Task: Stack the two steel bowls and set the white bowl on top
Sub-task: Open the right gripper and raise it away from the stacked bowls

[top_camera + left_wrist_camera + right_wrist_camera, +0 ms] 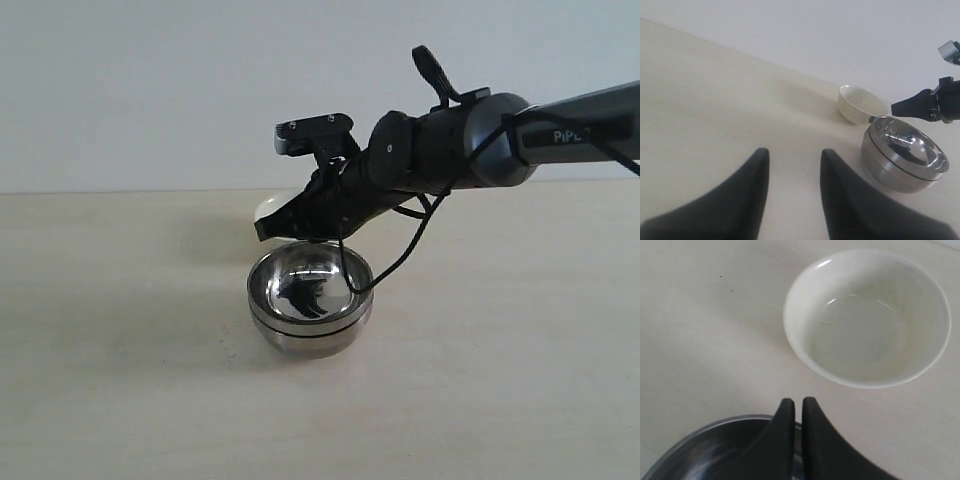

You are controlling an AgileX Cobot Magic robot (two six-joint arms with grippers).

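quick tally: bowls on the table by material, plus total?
Steel bowls: 2, stacked one inside the other
White bowl: 1, standing apart behind the stack
Total: 3

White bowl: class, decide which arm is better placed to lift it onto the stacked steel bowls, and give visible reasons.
Right, probably. The right end effector hangs shut over the rim of the steel bowls, just beside the white bowl. The left end effector, open, sits well back from both.
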